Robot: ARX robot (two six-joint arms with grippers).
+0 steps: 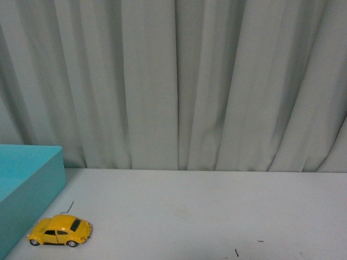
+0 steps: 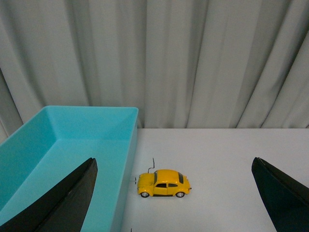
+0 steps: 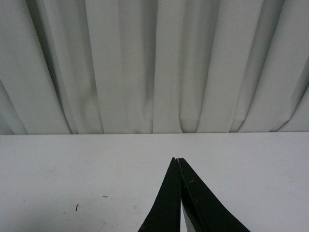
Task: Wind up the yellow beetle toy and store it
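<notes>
The yellow beetle toy (image 1: 59, 231) stands on its wheels on the white table near the front left, right beside the turquoise box (image 1: 24, 184). In the left wrist view the beetle toy (image 2: 163, 183) sits side-on between and beyond my left gripper's (image 2: 174, 169) wide-open black fingers (image 2: 72, 198), close to the box wall (image 2: 126, 159). Nothing is between those fingers. My right gripper (image 3: 177, 158) is shut, its two black fingers pressed together above bare table, holding nothing. Neither arm shows in the front view.
A grey pleated curtain (image 1: 179, 81) hangs behind the table's far edge. The turquoise box looks empty inside (image 2: 63, 145). A thin dark wire bit (image 1: 68, 207) lies just behind the car, and small dark specks (image 1: 236, 252) dot the table's front.
</notes>
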